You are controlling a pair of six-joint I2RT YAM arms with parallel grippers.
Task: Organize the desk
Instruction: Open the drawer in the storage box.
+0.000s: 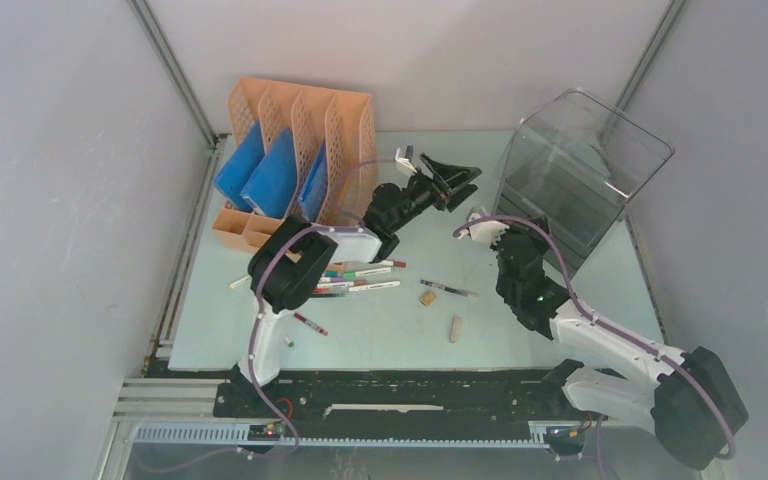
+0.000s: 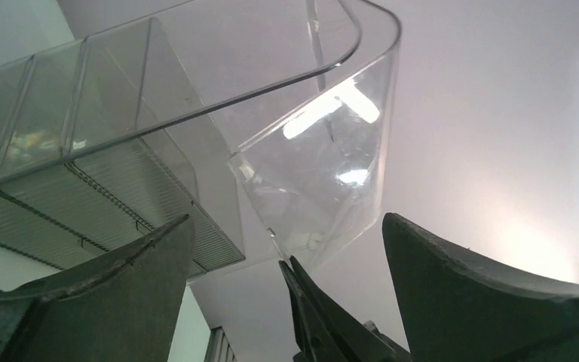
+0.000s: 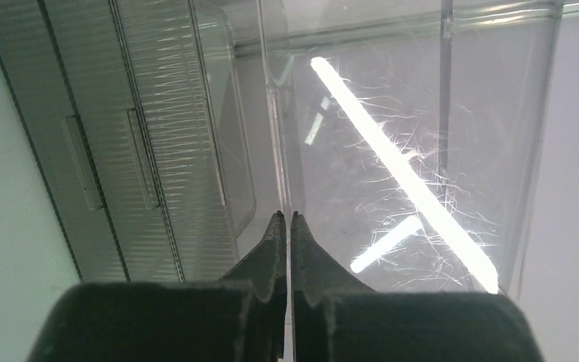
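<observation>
Left arm [image 1: 265,340] and right arm [image 1: 610,345] show black joints, white shells, purple cables [image 1: 550,245] (one green light [image 1: 541,297]); right gripper [image 3: 286,220] looks dark, tapered.

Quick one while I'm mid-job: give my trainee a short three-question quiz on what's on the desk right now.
1. True or false: the left gripper is open.
2. What stands in the orange rack? A. blue folders B. books C. nothing
3. Fill in: the pens lie loose on the ____.

Key: 1 true. 2 A. 3 desk.
</observation>
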